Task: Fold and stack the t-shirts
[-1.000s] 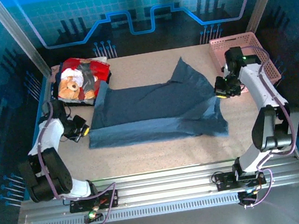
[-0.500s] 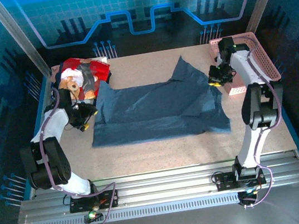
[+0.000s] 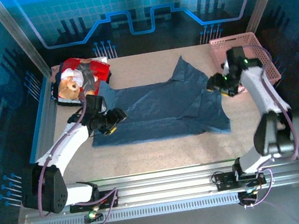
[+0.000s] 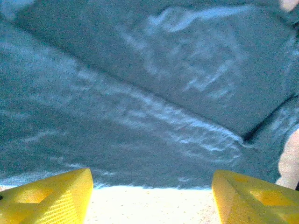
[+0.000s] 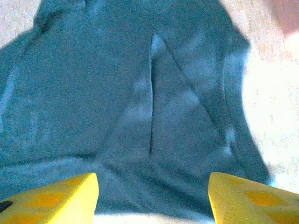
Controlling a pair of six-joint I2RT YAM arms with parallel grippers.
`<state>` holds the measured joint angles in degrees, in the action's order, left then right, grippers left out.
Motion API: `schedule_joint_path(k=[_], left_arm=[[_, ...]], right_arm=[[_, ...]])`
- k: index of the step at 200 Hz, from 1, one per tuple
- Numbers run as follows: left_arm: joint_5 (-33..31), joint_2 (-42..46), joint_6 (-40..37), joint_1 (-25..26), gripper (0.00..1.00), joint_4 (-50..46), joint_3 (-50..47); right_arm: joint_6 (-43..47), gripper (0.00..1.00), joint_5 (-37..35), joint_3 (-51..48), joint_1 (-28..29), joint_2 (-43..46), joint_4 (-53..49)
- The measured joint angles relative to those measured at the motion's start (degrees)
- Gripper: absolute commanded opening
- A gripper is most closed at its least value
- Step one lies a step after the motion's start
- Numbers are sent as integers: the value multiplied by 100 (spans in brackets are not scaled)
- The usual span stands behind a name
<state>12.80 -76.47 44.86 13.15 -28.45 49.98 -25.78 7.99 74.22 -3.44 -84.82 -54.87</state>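
Top external, working outward from the arm bases. Finds the dark slate-blue t-shirt (image 3: 160, 110) spread across the middle of the table (image 3: 161, 149), near hem seemingly doubled over into a long band, one sleeve pointing toward the far edge. Places the left gripper (image 3: 114, 120) over its left end and the right gripper (image 3: 214, 84) over its right end. Confirmed on both wrist views: fingers spread wide, nothing pinched, cloth just ahead. Farther off, finds the red teddy-bear shirt (image 3: 82, 78) folded at the far left corner and a pink basket (image 3: 244, 47) at far right. Judged light, limp, quick to wrinkle, likely to sag between two grips. Best pinched at the corners of the doubled edge, both layers together, and lifted evenly.
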Motion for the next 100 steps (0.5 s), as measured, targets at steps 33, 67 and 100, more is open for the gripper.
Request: schedule_joint_path(k=[33, 67, 100], left_arm=[[15, -551, 179, 118, 64, 400, -170], [-205, -1217, 323, 120, 61, 649, -168], [-678, -1401, 439, -98, 60, 522, -225]], right_arm=[[-479, 53, -11, -1849, 0, 756, 208], [-957, 51, -205, -2632, 17, -15, 610], [-1318, 50, -586, -2494, 44, -686, 848]])
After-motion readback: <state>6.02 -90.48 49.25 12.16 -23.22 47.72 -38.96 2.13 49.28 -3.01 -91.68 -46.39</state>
